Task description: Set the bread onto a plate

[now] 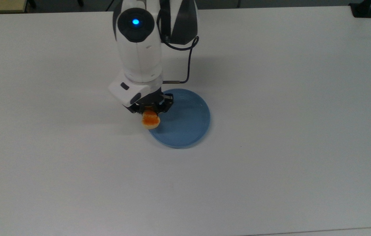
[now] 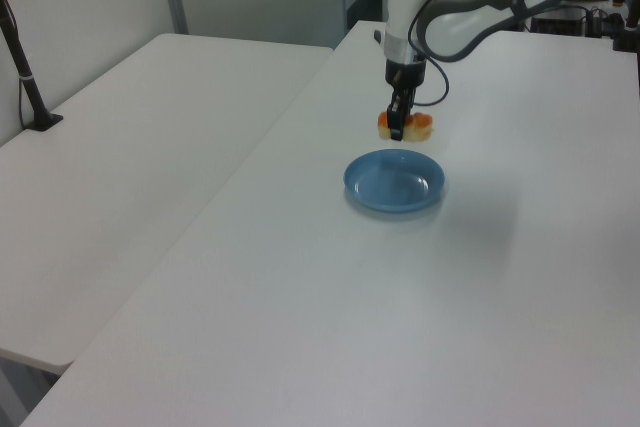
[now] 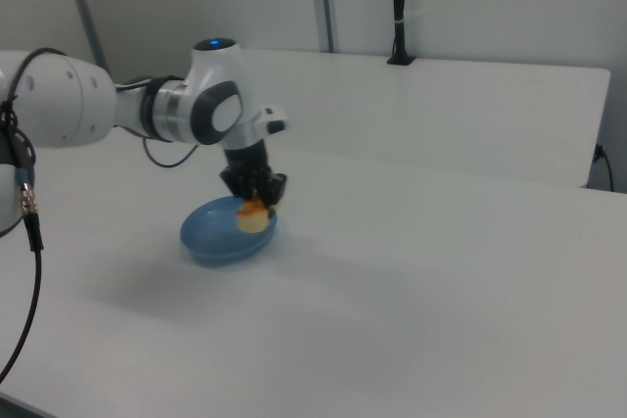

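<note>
My gripper (image 1: 151, 113) is shut on the bread (image 1: 150, 120), a small loaf with an orange-brown top and pale sides, and holds it in the air. The bread (image 2: 405, 126) hangs above the table, over the edge of the light-blue round plate (image 1: 185, 126) on the top view's left. The plate (image 2: 394, 181) lies flat on the white table with nothing in it. In the right view the gripper (image 3: 256, 198) and bread (image 3: 254, 216) sit just above the plate (image 3: 220, 239), towards the right view's right side of it.
The white table (image 1: 270, 164) spreads wide around the plate. A second white table (image 2: 130, 137) stands on the left view's left, with a black post (image 2: 25, 77) clamped on it. A black cable (image 1: 188, 62) loops off the arm's wrist.
</note>
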{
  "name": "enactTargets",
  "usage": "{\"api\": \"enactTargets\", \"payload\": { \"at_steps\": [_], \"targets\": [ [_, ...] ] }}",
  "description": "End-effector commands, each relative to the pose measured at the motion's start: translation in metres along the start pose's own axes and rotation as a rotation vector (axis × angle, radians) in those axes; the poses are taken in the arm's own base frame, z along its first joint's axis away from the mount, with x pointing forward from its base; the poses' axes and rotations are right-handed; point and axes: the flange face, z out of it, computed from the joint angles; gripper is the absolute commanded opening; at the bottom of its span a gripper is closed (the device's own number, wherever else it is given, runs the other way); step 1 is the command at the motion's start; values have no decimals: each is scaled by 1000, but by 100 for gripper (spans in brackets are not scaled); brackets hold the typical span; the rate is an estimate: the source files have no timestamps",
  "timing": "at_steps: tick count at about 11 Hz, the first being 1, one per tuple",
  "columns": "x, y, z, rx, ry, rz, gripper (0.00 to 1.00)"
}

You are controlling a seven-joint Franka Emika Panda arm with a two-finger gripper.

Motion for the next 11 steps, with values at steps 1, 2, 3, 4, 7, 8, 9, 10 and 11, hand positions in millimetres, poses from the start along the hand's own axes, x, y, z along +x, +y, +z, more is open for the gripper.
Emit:
{"api": "enactTargets", "payload": {
  "at_steps": [1, 2, 3, 4, 7, 8, 9, 10, 11],
  "targets": [
    [-19, -56, 10, 0, -14, 58, 34],
    [-20, -69, 16, 6, 11, 88, 35],
    [-19, -72, 22, 9, 18, 127, 35],
    [-19, -75, 30, 9, 6, 149, 36],
    [-13, -73, 35, 12, 24, 164, 56],
    [-12, -74, 39, 12, 23, 164, 72],
    [-12, -73, 36, 11, 24, 162, 100],
    [-11, -73, 30, 5, 30, 148, 100],
    [-10, -72, 17, -1, 47, 141, 100]
  ]
}}
